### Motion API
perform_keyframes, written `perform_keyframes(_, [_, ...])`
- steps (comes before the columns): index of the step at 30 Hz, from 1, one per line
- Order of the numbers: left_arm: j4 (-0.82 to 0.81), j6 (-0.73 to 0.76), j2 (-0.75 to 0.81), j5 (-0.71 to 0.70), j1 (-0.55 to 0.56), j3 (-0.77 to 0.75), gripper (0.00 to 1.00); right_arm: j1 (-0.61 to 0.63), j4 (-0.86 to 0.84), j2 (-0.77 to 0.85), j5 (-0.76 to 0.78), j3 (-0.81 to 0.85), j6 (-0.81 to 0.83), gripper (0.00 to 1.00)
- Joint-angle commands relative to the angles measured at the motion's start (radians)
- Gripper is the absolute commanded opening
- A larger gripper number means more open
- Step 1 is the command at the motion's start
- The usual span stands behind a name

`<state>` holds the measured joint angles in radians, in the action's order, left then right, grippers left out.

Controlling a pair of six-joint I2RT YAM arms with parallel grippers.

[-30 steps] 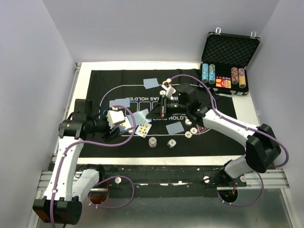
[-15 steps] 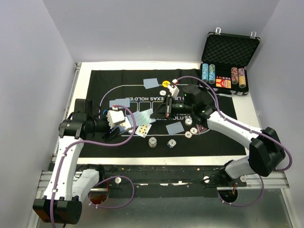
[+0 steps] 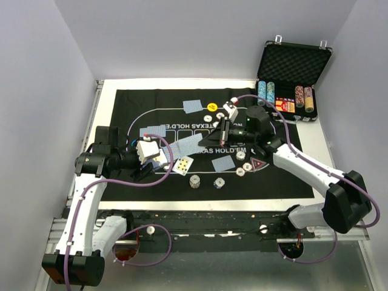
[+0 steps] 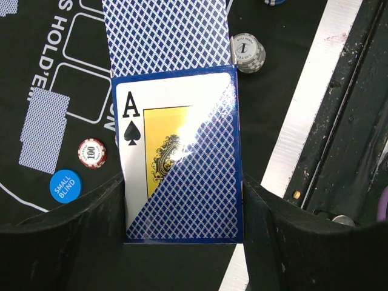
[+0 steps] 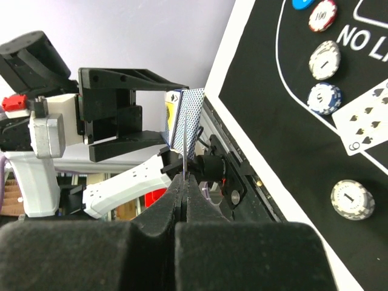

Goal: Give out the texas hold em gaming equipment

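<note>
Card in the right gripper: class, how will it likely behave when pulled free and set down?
Probably floppy and light: the right wrist view shows the card as a hairline edge pinched in the right gripper. Possibly slick too, since the deck box beside it shows glossy glare.

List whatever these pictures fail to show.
- Face of the card: right wrist view sees it edge-on in the right gripper; elsewhere only its back shows.
- Cards remaining inside the deck box: hidden by its walls, left wrist view.
- Values on the chips in the case: too small, top view.
</note>
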<state>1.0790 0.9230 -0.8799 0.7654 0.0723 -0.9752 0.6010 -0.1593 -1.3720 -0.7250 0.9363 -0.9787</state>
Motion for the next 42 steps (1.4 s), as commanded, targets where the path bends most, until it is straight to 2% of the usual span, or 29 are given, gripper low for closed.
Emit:
perform_keyframes(1, [-0.024,0.007,0.01,0.038,0.001,-0.02,0.47,-0.056,-0.003,0.05,-0.053,-0.043,-0.015,0.01])
perform_keyframes(8, [-0.025,0.005,0.007,0.038,0.001,-0.022,0.47,-0.138,0.004,0.079,-0.086,-0.108,-0.012,0.01])
perform_keyframes(13, [-0.022,0.008,0.009,0.037,0.001,-0.02,0.47,-0.234,0.203,0.087,-0.024,-0.131,0.132,0.01])
perform_keyframes(18, [-0.021,0.007,0.01,0.041,0.001,-0.017,0.47,-0.291,0.325,0.05,0.129,-0.197,0.264,0.01])
perform_keyframes(25, [-0.018,0.007,0.007,0.043,0.001,-0.022,0.47,-0.3,0.304,-0.042,0.297,-0.243,0.298,0.01])
perform_keyframes(33, [-0.017,0.008,0.013,0.04,0.001,-0.016,0.47,-0.3,0.291,-0.119,0.393,-0.217,0.347,0.02])
perform_keyframes(36, [-0.016,0.011,0.015,0.038,0.001,-0.014,0.47,-0.299,0.331,-0.111,0.427,-0.209,0.362,0.3])
perform_keyframes(38, [-0.016,0.011,0.012,0.041,0.003,-0.016,0.47,-0.297,0.369,-0.096,0.453,-0.197,0.373,0.45])
perform_keyframes(42, [-0.016,0.01,0.004,0.048,0.001,-0.022,0.47,-0.29,0.441,-0.012,0.51,-0.162,0.377,0.55])
